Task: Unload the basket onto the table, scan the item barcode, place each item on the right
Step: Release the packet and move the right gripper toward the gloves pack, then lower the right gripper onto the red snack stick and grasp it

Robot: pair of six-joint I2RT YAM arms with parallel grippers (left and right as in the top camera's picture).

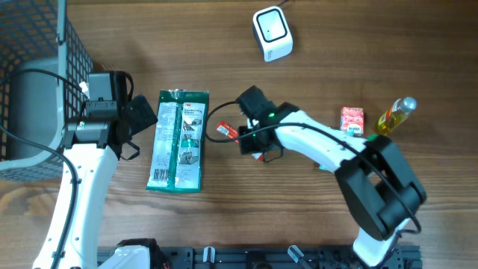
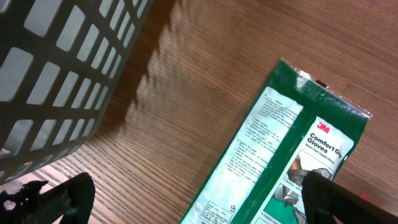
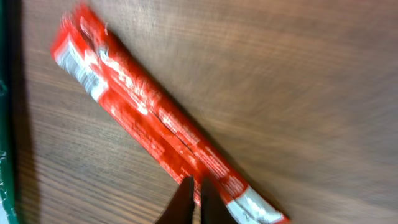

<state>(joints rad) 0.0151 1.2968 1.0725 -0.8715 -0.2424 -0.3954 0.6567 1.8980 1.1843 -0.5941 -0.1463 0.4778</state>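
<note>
At mid-table (image 1: 358, 45), the right claw (image 3: 196, 193) is all but closed, its two tips pressed together on one end of a red packet (image 3: 137, 118). From the right wrist view, it cannot be told whether the tips truly pinch the wrapper or only touch it. The packet runs diagonally across the wood grain, with white print at both ends, and the frame is blurred. From overhead, the packet pokes out leftward from under the right claw, just beside a green glove pack (image 1: 178, 140) that lies flat with its long side running up and down the frame.

The left claw (image 1: 140, 118) is spread fully wide and holds nothing. It sits at the glove pack's upper left edge, and in the left wrist view one dark finger (image 2: 345, 199) covers part of the pack's printed face.

A white scanner (image 1: 272, 33) stands at the far edge, well apart from the packet. A wire basket (image 1: 71, 45) fills the far left corner. To the right, a small red carton (image 1: 352, 119) and a yellow bottle (image 1: 394, 116) sit near each other.
</note>
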